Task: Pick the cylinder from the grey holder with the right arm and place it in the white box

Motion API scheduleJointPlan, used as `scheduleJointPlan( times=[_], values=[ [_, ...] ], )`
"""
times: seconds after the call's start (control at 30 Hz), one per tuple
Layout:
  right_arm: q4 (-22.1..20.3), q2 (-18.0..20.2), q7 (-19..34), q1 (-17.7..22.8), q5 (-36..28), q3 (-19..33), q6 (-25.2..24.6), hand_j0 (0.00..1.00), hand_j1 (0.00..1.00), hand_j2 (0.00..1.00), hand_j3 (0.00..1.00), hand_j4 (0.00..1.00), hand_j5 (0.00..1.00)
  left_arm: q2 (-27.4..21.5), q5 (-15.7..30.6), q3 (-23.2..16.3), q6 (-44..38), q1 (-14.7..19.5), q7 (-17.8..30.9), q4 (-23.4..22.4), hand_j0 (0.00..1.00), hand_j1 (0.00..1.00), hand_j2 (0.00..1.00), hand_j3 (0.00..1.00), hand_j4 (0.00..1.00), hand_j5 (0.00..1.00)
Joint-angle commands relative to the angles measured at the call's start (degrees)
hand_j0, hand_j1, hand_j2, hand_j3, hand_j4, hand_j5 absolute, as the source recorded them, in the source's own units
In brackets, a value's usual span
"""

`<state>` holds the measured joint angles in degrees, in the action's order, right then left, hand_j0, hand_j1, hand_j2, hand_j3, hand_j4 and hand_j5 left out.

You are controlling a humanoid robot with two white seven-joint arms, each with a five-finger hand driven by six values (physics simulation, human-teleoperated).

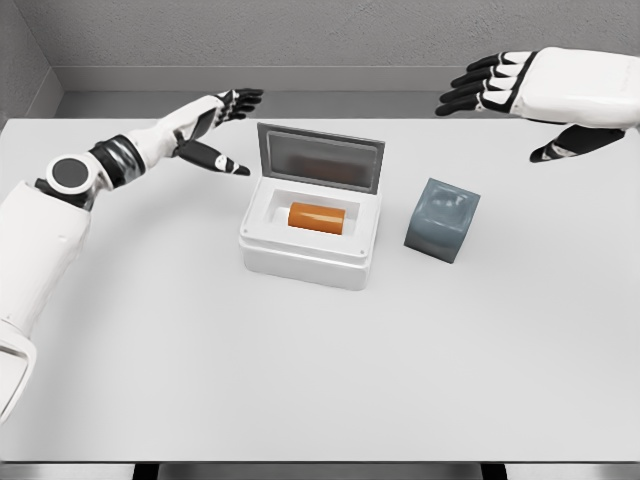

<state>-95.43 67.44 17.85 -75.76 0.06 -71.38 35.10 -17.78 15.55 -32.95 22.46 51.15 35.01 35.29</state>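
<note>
An orange cylinder (317, 217) lies on its side inside the white box (300, 259), whose lid (320, 157) stands open at the back. To the right of the box sits the grey holder (441, 220), a tilted cube with nothing in it. My right hand (500, 95) hovers high at the upper right, well above and behind the holder, fingers spread and holding nothing. My left hand (225, 125) reaches in from the left, behind and left of the box, fingers extended and also holding nothing.
The white table (320, 380) spreads wide in front of the box. A grey wall runs along the back edge and the left side.
</note>
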Motion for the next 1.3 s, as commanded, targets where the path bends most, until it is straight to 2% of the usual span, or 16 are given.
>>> scheduleJointPlan(
  times=[0.0, 0.17, 0.23, 0.4, 0.5, 0.57, 0.63, 0.67, 0.7, 0.73, 0.97, 1.27],
  values=[
    [0.2, -0.4, 0.0, 0.0, -0.4, 0.0, -0.1, 1.00, 1.00, 1.00, 1.00, 1.00, 1.00, -1.2, 2.3, 0.1, 0.0, 0.0, 0.0, 1.4, 1.00, 1.00, 1.00, 1.00, 1.00, 1.00],
    [0.3, -0.4, 0.0, 0.0, -0.4, -0.2, -0.1, 1.00, 1.00, 1.00, 1.00, 1.00, 1.00, -2.2, 3.2, 0.0, 0.0, -0.3, 0.0, 2.3, 1.00, 1.00, 1.00, 1.00, 1.00, 1.00],
    [0.2, -0.4, 0.0, 0.1, -0.4, -0.1, -0.1, 1.00, 1.00, 1.00, 1.00, 1.00, 1.00, -2.4, 3.2, -2.6, 0.0, -0.2, 0.0, 3.2, 1.00, 1.00, 1.00, 1.00, 1.00, 1.00],
    [0.2, -0.4, -0.1, 1.0, -0.3, -0.1, -0.1, 1.00, 1.00, 1.00, 1.00, 1.00, 1.00, -4.6, 3.3, -4.8, -0.1, -0.4, 0.0, 6.6, 1.00, 1.00, 1.00, 1.00, 1.00, 1.00],
    [0.2, -0.4, -0.1, 1.9, -0.4, -0.2, -0.1, 1.00, 1.00, 1.00, 1.00, 1.00, 1.00, -4.8, 3.6, -5.2, -0.2, -0.4, 0.0, 6.7, 1.00, 1.00, 1.00, 1.00, 1.00, 1.00],
    [0.2, -0.4, -0.2, 1.8, -0.5, -0.2, -0.1, 1.00, 1.00, 1.00, 1.00, 1.00, 1.00, -4.9, 4.2, -7.5, -0.1, -0.3, 0.0, 6.9, 1.00, 1.00, 1.00, 1.00, 1.00, 1.00],
    [0.1, -0.4, -0.2, 2.0, -0.4, -0.2, -0.1, 1.00, 1.00, 1.00, 1.00, 1.00, 1.00, -5.8, 4.4, -7.7, -0.2, -0.4, 0.0, 8.9, 1.00, 1.00, 1.00, 1.00, 1.00, 1.00],
    [0.1, -0.4, -0.2, 2.0, -0.4, -0.2, -0.1, 1.00, 1.00, 1.00, 1.00, 1.00, 1.00, -6.7, 5.1, -9.8, -0.2, -0.3, 0.0, 10.2, 1.00, 1.00, 1.00, 1.00, 1.00, 1.00],
    [0.1, -0.5, -0.2, 2.0, -0.4, -0.2, -0.1, 1.00, 1.00, 1.00, 1.00, 1.00, 1.00, -7.6, 7.8, -12.0, -0.2, -0.3, 0.0, 11.7, 1.00, 1.00, 1.00, 1.00, 1.00, 1.00],
    [0.1, -0.7, -0.2, 2.1, -0.4, -0.2, -0.1, 1.00, 1.00, 1.00, 1.00, 1.00, 1.00, -8.4, 8.0, -12.3, -0.2, -0.3, 0.0, 12.6, 1.00, 1.00, 1.00, 1.00, 1.00, 1.00],
    [0.2, -2.5, -0.1, 2.1, -0.7, -1.8, -0.1, 1.00, 1.00, 1.00, 1.00, 1.00, 1.00, -10.8, 8.4, -12.4, -0.2, -0.7, 0.0, 16.3, 1.00, 1.00, 1.00, 1.00, 1.00, 1.00],
    [0.3, -2.3, -0.1, 2.8, -0.6, -2.3, -0.1, 1.00, 1.00, 1.00, 1.00, 1.00, 1.00, -11.7, 8.5, -12.4, -0.3, -2.2, 0.0, 19.6, 1.00, 1.00, 1.00, 1.00, 1.00, 1.00]
  ],
)
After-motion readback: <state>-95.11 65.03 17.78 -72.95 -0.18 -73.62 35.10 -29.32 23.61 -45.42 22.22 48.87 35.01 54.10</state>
